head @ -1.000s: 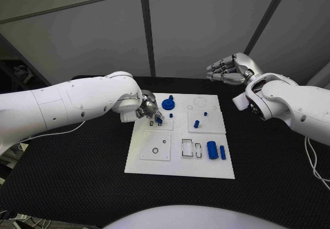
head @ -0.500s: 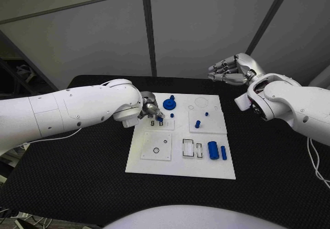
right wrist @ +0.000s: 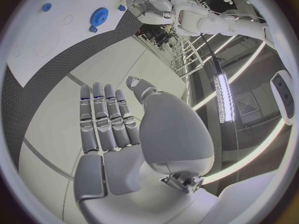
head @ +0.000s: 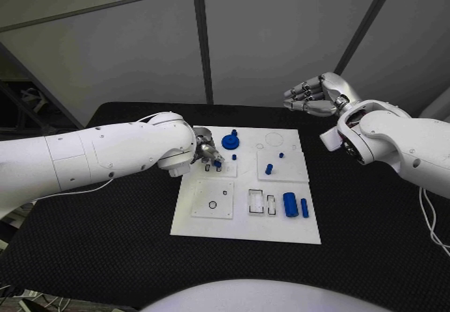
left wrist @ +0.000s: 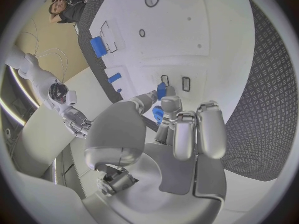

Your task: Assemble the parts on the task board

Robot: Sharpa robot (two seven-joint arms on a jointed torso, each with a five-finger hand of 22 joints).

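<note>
The white task board [head: 214, 221] lies in the middle of the black table. My left hand [head: 206, 153] hovers over the board's back left corner and pinches a small blue part [left wrist: 161, 91] between thumb and fingertip, just above two narrow slots [left wrist: 185, 83]. A blue gear [head: 229, 142] stands right behind that hand. Two short blue pegs [head: 268, 169] stand in the back right plate. A blue cylinder [head: 290, 204] and a slim blue bar [head: 304, 207] lie at the front right. My right hand [head: 314, 94] is raised beyond the board's back right corner, fingers stretched out and holding nothing.
A square plate with a small round hole [head: 212, 205] sits at the board's front left, beside two rectangular recesses [head: 255, 201]. A round recess [head: 272, 138] is at the back. Black table [head: 112, 253] surrounds the board.
My left hand has turned a little, keeping the blue part near the two slots. The right arm has not moved.
</note>
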